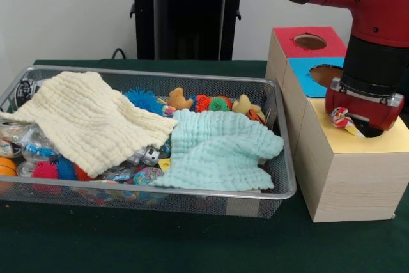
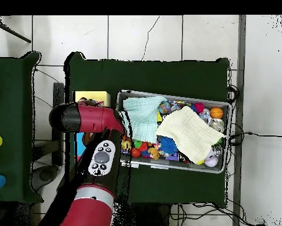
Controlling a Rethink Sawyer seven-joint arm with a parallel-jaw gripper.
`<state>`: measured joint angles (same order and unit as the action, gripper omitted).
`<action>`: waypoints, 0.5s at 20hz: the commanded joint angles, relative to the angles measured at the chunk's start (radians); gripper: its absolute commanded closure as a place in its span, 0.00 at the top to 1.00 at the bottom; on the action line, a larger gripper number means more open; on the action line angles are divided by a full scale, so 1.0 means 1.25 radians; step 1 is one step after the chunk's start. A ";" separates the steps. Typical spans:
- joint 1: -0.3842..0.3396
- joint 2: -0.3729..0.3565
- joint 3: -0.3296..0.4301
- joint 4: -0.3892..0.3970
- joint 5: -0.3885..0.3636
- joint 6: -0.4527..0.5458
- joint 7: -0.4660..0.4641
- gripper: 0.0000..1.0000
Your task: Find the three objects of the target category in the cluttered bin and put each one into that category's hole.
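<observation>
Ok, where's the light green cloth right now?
In the front view the light green cloth lies in the wire bin at its right end, beside the cream cloth and nearest the wooden box.

Cream cloth (image 1: 89,119) with a waffle weave, mint-green cloth (image 1: 217,151) beside it in the silver wire basket (image 1: 281,158). Blue spiky ball (image 1: 143,100), pink one (image 1: 45,171), an orange ball (image 1: 6,167). Box (image 1: 345,171) tops run red, blue, yellow. Red and black arm (image 1: 374,30). Dark green table cover (image 1: 192,241).
</observation>
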<state>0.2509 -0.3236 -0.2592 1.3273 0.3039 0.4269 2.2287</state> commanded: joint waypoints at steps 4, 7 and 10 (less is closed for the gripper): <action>0.015 0.134 0.025 0.106 -0.011 -0.030 0.149 1.00; 0.028 0.142 0.005 0.097 0.006 -0.015 0.173 1.00; 0.031 0.147 -0.002 0.091 0.013 -0.011 0.171 1.00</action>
<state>0.2829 -0.3097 -0.2986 1.3244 0.3271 0.4067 2.2290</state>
